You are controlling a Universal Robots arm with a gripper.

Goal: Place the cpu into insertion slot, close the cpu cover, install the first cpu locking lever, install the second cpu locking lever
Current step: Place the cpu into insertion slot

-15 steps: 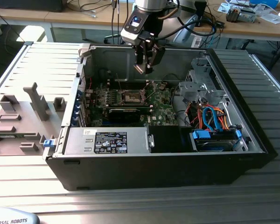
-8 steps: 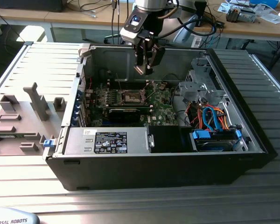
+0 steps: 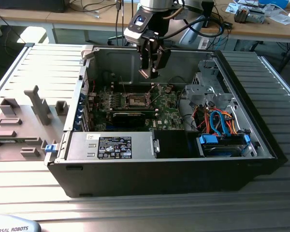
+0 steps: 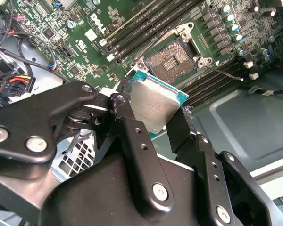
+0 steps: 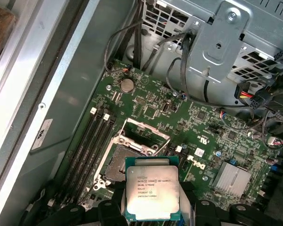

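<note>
While the gripper [image 3: 146, 72] clasps the cpu [image 5: 152, 193], the insertion slot [image 4: 172, 59] lies open.

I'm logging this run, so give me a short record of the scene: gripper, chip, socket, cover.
gripper: shut on the chip, above the open computer case
chip: held over the board, not in the socket
socket: empty, centre exposed
cover: swung open
</note>
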